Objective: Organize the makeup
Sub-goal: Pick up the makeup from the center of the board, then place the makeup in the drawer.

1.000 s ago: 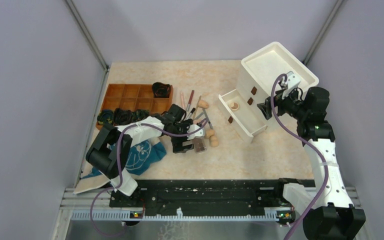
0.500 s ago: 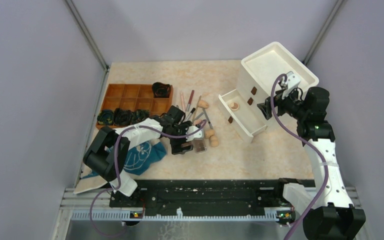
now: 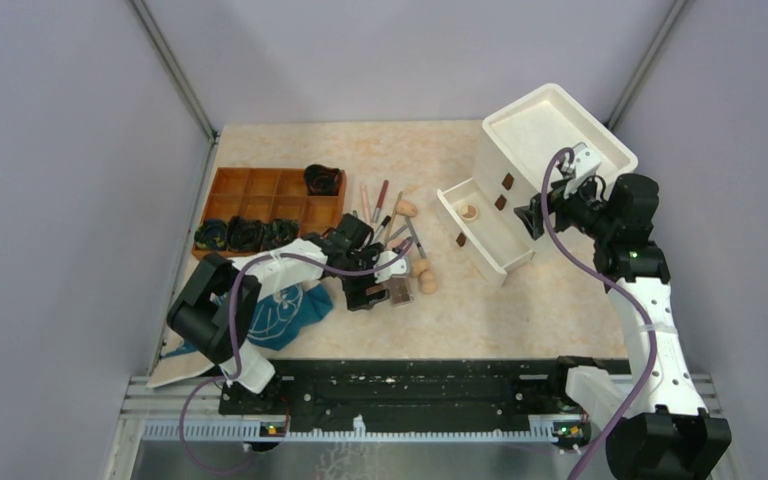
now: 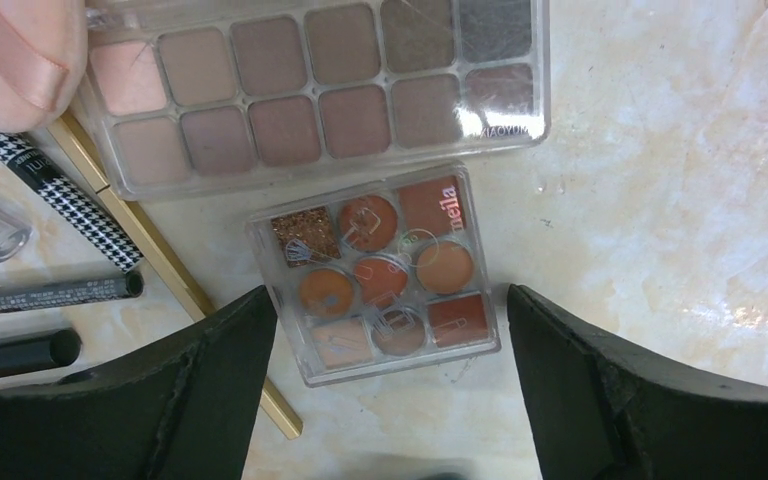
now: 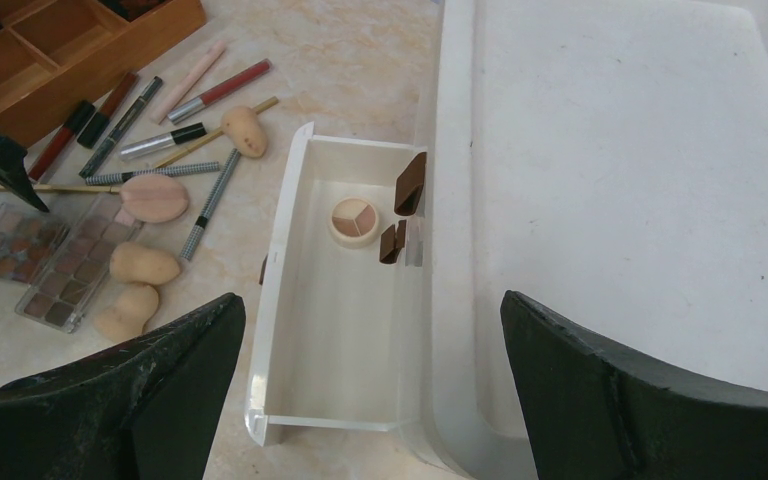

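Low over the left-middle of the table [image 4: 660, 150], the left gripper [image 4: 388, 300] hangs with its jaws spread wide, one on either side of a small square palette [image 4: 380, 275] of orange and brown pans. Nothing is gripped yet. The finger edges sit close to the palette's sides, and I cannot tell whether they touch. Just beside it lies a long palette [image 4: 310, 90] of brown-pink shades, with a pink sponge [image 4: 15, 60] resting on one corner. A checked tube [image 4: 55, 190] and a gold stick [image 4: 160, 255] lie close by, among other pencils. Tan sponges [image 5: 145, 262] sit just right of the palettes.

Farther right, the right gripper [image 5: 370, 300] is held above the open drawer [image 5: 280, 300] of a white cabinet [image 5: 610, 200], jaws fully apart and empty. A round compact [image 5: 356, 220] already lies in the drawer.

The step in hand looks like picking up the small palette. Most of the makeup is loose on the table, so the task seems early. The next move calls for settling lower, closing squarely on the palette's two opposite edges, and lifting level. The case is thin, flat and smooth, so it may slip or nudge the long palette if the jaws close off-centre.
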Controlling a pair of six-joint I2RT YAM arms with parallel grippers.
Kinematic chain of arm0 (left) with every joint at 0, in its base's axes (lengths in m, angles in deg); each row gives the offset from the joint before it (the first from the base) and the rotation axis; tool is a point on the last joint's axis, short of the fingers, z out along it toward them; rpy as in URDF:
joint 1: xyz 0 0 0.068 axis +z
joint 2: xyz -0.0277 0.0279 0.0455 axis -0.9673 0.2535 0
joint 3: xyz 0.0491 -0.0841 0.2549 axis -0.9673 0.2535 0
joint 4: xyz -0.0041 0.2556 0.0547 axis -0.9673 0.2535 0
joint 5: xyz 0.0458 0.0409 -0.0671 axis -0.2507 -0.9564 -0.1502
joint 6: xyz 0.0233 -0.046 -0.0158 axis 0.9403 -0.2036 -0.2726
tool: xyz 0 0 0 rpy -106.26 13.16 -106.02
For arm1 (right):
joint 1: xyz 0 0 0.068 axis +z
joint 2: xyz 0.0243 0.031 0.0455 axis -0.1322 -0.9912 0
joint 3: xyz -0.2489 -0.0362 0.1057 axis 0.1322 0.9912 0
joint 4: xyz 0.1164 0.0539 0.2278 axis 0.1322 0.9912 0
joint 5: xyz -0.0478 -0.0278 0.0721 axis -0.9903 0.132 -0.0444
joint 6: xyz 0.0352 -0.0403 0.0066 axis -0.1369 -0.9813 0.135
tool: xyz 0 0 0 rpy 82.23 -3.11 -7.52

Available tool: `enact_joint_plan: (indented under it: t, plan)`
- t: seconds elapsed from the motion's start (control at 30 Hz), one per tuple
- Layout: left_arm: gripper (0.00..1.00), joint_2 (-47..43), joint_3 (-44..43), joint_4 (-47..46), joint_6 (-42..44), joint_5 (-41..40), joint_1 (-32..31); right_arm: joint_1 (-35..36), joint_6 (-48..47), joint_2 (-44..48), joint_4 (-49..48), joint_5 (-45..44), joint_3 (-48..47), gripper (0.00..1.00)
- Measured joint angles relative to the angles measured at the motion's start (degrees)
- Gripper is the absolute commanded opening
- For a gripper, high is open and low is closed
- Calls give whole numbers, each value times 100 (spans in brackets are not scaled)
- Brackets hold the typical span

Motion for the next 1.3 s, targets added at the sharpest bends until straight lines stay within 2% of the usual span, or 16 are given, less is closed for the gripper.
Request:
enact_joint_plan:
  t: [0.23, 0.43, 0.63, 0.87, 1.13, 1.3]
  plan:
    - [59, -22, 13, -79, -160, -59, -79, 0, -2, -15, 0, -2, 0, 99]
    - [50, -96, -72, 280, -151, -87, -90, 0, -2, -35, 11, -2, 0, 99]
    - [50, -422, -608, 892, -70, 74, -90, 0, -4, -33, 20, -4, 0, 99]
    - [50, -544, -1478, 909, -216, 485, -96, 0, 9, -9, 33, -4, -2, 99]
    - [50, 492, -2857, 323, -859, 761, -247, 0, 96, 168, 35, -35, -24, 99]
    - [51, 1360, -3703, -227, -1585, 885, -358, 0, 122, 173, 37, -140, -28, 99]
